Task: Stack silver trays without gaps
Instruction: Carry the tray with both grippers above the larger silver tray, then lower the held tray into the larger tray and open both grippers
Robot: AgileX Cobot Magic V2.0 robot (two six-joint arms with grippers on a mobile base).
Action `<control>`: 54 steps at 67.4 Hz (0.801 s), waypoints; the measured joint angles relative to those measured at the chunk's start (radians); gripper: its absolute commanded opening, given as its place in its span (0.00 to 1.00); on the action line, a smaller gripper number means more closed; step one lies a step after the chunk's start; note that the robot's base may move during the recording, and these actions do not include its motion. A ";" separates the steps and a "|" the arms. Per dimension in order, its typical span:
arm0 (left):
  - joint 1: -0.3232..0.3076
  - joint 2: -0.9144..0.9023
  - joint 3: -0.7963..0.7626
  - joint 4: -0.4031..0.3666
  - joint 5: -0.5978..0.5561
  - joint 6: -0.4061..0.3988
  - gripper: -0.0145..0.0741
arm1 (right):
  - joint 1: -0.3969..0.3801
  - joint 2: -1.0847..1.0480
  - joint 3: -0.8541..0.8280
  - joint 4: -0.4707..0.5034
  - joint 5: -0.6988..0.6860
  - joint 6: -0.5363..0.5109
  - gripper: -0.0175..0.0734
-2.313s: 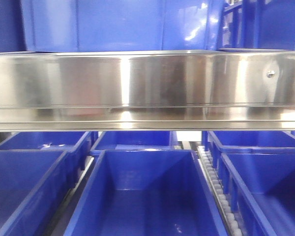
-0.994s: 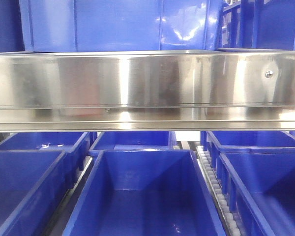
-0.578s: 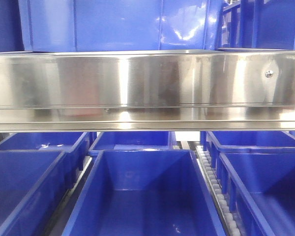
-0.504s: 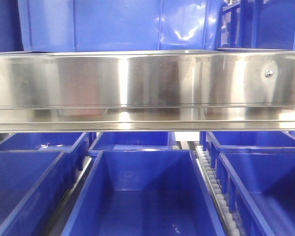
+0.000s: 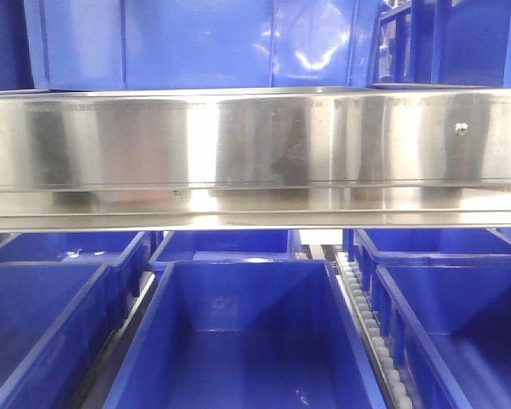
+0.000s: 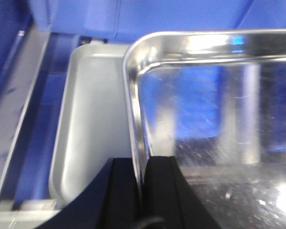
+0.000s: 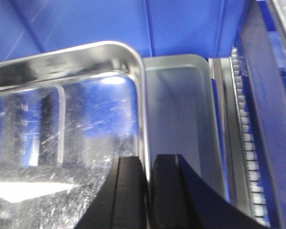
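Front view: steel shelf rail spans the frame, blue bins below it; no trays or arms visible there. Wrist views: upper silver tray, shiny, hangs over lower silver tray, dull grey, which lies among blue walls w/ a roller track at its right. Lower rim shows outside the upper one on both sides, so prob. centred, not yet nested. Holds: left gripper pinched on left rim, right gripper pinched on right rim; two-sided hold presumably keeps tray level so it seats w/o gap
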 measured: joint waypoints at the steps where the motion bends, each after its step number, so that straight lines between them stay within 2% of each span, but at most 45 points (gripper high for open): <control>1: 0.012 0.006 0.000 -0.015 -0.010 0.016 0.15 | -0.005 0.005 -0.002 0.003 -0.004 -0.003 0.19; 8: 0.090 0.049 -0.002 -0.110 -0.071 0.124 0.15 | -0.029 0.048 -0.002 0.020 -0.020 -0.029 0.19; 16: 0.130 0.114 -0.002 -0.144 -0.094 0.175 0.15 | -0.050 0.091 -0.002 0.025 -0.041 -0.037 0.19; 36: 0.138 0.269 -0.004 -0.165 -0.150 0.183 0.15 | -0.121 0.165 -0.002 0.073 -0.055 -0.054 0.19; 54: 0.140 0.321 -0.006 -0.162 -0.158 0.181 0.15 | -0.128 0.211 -0.002 0.081 -0.045 -0.065 0.19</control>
